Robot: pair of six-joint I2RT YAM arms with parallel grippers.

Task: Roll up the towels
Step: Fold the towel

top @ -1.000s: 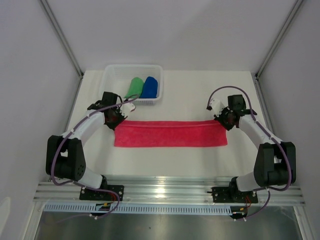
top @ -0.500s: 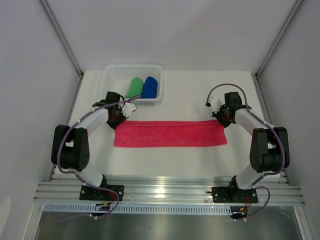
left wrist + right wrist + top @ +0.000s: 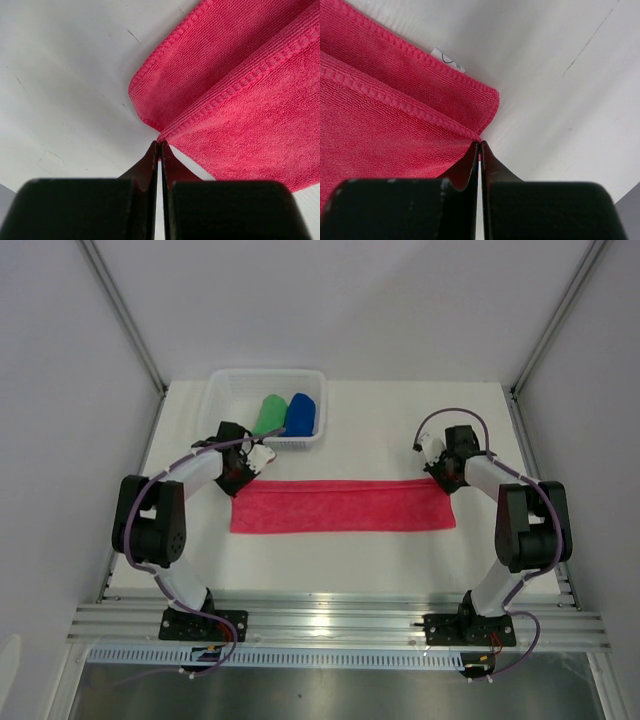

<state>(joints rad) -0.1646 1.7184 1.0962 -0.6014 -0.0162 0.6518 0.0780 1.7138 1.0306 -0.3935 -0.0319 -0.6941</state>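
Observation:
The pink-red towel (image 3: 340,506) lies as a long folded strip across the middle of the table. My left gripper (image 3: 240,478) is shut on its far left corner; in the left wrist view the gripper (image 3: 160,144) pinches the hem of the upper layer of the towel (image 3: 240,90). My right gripper (image 3: 441,480) is shut on the far right corner, where the gripper (image 3: 480,143) nips the hem of the towel (image 3: 385,125). The green towel (image 3: 268,415) and blue towel (image 3: 299,414) sit rolled in the basket.
The white mesh basket (image 3: 222,390) stands at the back left, just beyond my left gripper. White walls close in the table on both sides and behind. A small white label (image 3: 445,59) sticks out from the towel's far edge.
Both arms have swung their elbows in and up while the grippers stayed shut at the towel's far corners. The left gripper shifted slightly right. The towel has barely moved.

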